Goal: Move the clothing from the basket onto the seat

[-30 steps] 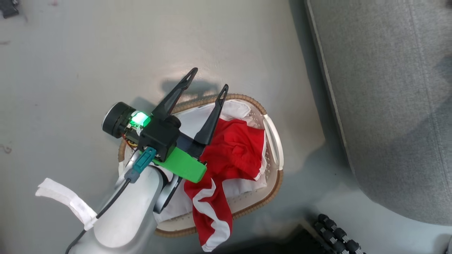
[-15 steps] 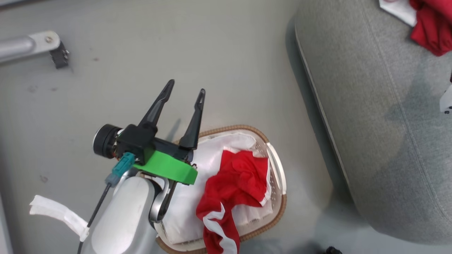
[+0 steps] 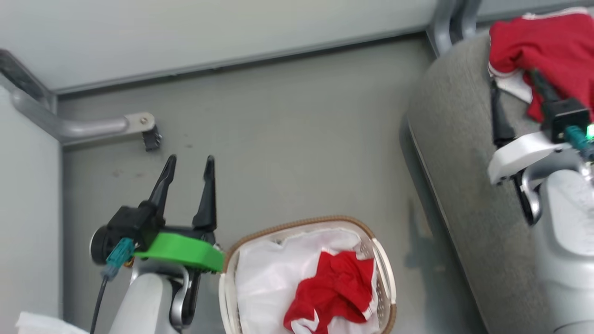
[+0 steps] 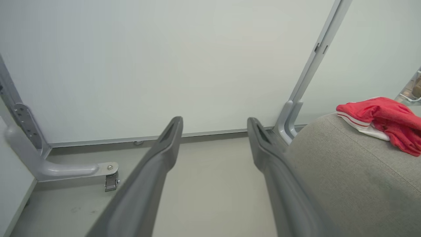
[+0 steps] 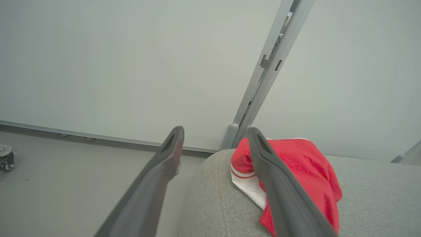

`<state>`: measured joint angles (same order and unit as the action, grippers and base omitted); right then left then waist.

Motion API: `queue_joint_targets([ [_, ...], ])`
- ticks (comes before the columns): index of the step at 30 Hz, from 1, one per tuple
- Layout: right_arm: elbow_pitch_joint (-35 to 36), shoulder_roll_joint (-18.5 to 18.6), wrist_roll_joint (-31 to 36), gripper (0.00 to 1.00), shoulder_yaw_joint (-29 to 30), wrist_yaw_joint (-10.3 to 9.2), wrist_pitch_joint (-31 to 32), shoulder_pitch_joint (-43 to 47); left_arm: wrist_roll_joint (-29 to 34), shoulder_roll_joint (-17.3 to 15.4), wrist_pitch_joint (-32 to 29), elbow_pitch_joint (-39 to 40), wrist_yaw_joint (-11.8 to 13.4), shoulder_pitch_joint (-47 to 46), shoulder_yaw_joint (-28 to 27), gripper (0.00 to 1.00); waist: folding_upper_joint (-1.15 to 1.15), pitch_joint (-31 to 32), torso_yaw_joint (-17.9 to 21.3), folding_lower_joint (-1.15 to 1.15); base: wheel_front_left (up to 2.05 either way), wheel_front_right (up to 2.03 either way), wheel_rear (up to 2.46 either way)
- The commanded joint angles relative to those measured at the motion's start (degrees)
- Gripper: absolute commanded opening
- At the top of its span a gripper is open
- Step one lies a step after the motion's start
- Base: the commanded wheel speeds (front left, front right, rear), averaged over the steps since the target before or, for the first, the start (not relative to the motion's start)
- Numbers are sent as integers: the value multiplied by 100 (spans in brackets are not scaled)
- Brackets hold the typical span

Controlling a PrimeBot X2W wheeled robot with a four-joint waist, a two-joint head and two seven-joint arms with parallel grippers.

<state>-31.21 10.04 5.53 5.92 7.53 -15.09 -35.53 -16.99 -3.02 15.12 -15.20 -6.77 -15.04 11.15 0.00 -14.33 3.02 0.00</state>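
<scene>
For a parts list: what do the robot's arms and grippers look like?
Both have pale silver forearms, black housings, teal connectors and long dark fingers with slotted tips. The left gripper has a bright green collar and black cable; the right gripper a white collar and green light.

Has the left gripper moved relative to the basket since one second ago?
Yes. The left gripper was over the basket; now it is left of its rim.

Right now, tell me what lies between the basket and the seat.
A stretch of bare grey floor lies between the basket and the seat, with nothing on it but a faint shadow. The head view shows it.
</scene>
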Motion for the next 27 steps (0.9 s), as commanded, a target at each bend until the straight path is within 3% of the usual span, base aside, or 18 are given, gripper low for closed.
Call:
queue_joint_targets([
  [1, 30, -59, -95, 100, -53, -8, -12, 217, 27, 3, 4, -19, 31, 184, -95, 100, 0, 669, -446, 0, 0, 0, 0],
  [12, 377, -676, -532, 100, -357, -7, -13, 1471, -158, 10, 5, -107, 161, 1134, -609, 100, 0, 1287, -645, 0, 0, 0, 0],
  [20, 754, -703, -1252, 100, -456, -8, -13, 2255, -341, 11, 5, -113, 196, 1551, -645, 100, 0, 1415, -684, 0, 0, 0, 0],
  [27, 1017, -702, -1352, 100, -465, -7, -12, 2669, -389, 10, 5, -164, 226, 1585, -556, 100, 0, 1487, -674, 0, 0, 0, 0],
])
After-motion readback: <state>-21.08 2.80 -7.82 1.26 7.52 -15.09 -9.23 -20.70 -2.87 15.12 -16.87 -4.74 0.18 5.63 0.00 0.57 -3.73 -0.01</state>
